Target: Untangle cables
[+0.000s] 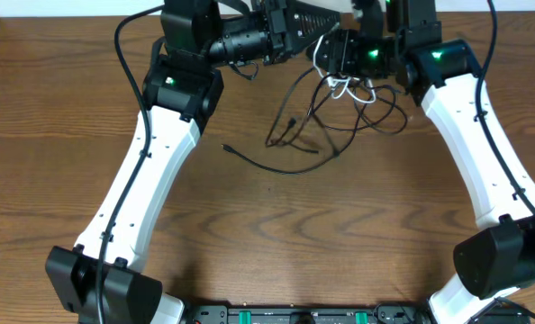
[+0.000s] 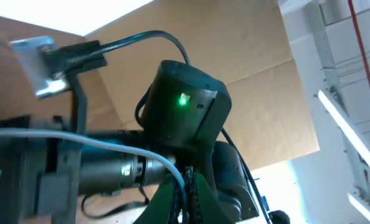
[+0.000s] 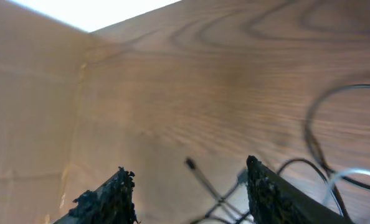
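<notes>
The cables lie at the back of the table. A tangle of thin black cords (image 1: 358,112) spreads under both wrists, and a short white cord (image 1: 340,86) rises out of it. One loose black cord (image 1: 272,164) curves apart toward the middle. My left gripper (image 2: 188,186) (image 1: 317,43) is shut on the white cord (image 2: 141,152), which runs in between its green fingers (image 2: 166,199). My right gripper (image 3: 188,183) (image 1: 340,63) hangs open well above the tangle. A black plug end (image 3: 190,163) lies on the table below its fingers.
A cardboard wall (image 3: 29,124) stands along the table's side edge. The right arm's dark wrist housing with a green light (image 2: 182,106) is close in front of my left gripper. Bare wooden tabletop (image 1: 276,234) stretches toward the front.
</notes>
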